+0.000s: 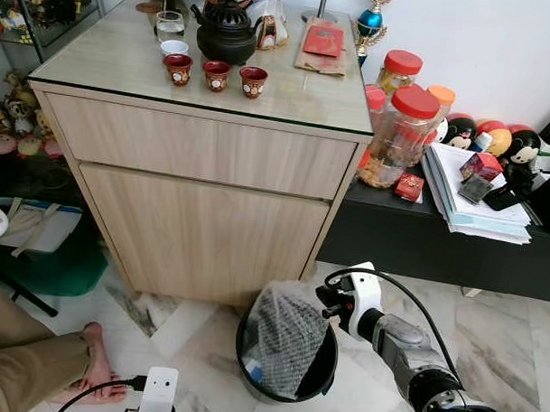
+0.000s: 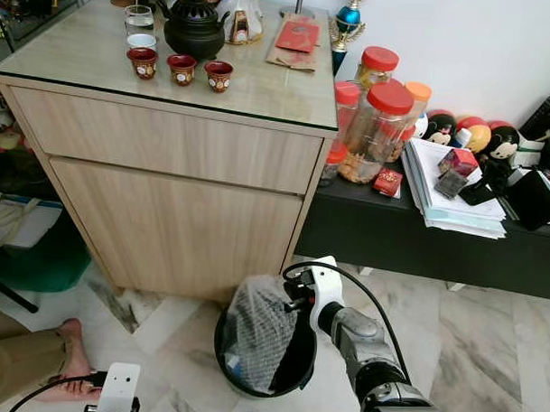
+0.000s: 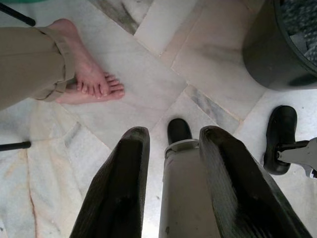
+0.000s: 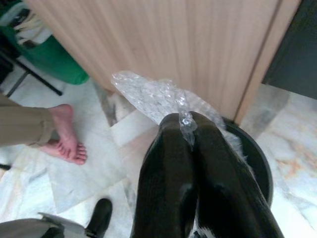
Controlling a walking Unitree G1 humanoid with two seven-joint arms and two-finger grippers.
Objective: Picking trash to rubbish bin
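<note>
A round black rubbish bin (image 1: 321, 378) stands on the marble floor in front of the wooden cabinet. A sheet of clear bubble wrap (image 1: 284, 337) hangs over and into the bin. My right gripper (image 4: 187, 130) is shut on the edge of that bubble wrap (image 4: 148, 96), just above the bin's rim (image 4: 257, 158). The right arm (image 1: 405, 351) reaches in from the lower right. My left gripper (image 3: 171, 148) points down at the bare floor with its fingers apart and nothing between them; its wrist (image 1: 158, 392) is low at the left.
A seated person's bare feet (image 3: 91, 82) and trouser leg (image 1: 25, 365) are on the floor at the left. The wooden cabinet (image 1: 202, 212) carries a teapot and cups. A low black shelf (image 1: 436, 243) with jars and papers runs to the right. My own feet (image 3: 280, 136) are near the bin.
</note>
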